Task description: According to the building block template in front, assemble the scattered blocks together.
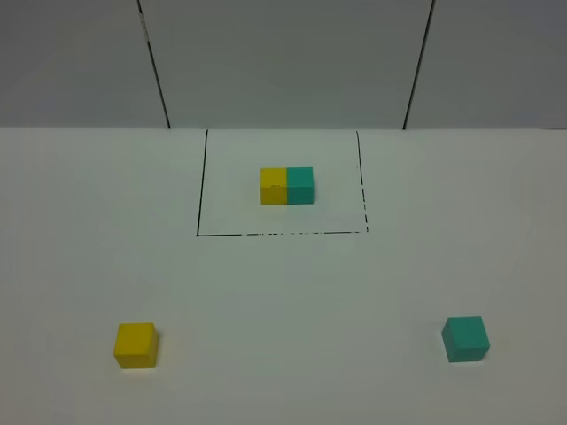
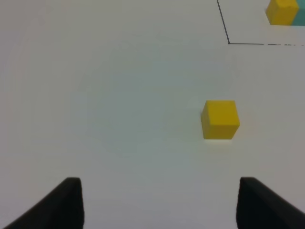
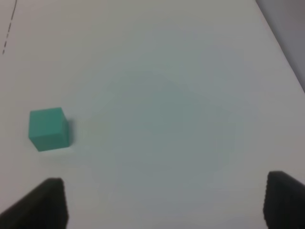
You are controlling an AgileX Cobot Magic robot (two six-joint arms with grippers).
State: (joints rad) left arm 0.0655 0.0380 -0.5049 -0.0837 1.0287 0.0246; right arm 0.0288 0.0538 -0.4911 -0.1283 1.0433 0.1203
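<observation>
The building block template (image 1: 287,186) is a yellow and teal cube pair inside a thin black drawn rectangle at the table's far middle; its yellow half (image 2: 282,12) shows in the left wrist view. A loose yellow cube (image 1: 135,345) lies at the near left, and a loose teal-green cube (image 1: 466,338) at the near right. My left gripper (image 2: 159,202) stands open above the table, short of the yellow cube (image 2: 220,119). My right gripper (image 3: 164,202) is open too, with the teal cube (image 3: 47,129) ahead and off to one side. Neither arm appears in the overhead view.
The white table (image 1: 283,292) meets a grey panelled wall (image 1: 283,62) at the back. The right wrist view catches the table's edge (image 3: 281,45). A corner of the drawn rectangle (image 2: 229,43) lies beyond the yellow cube.
</observation>
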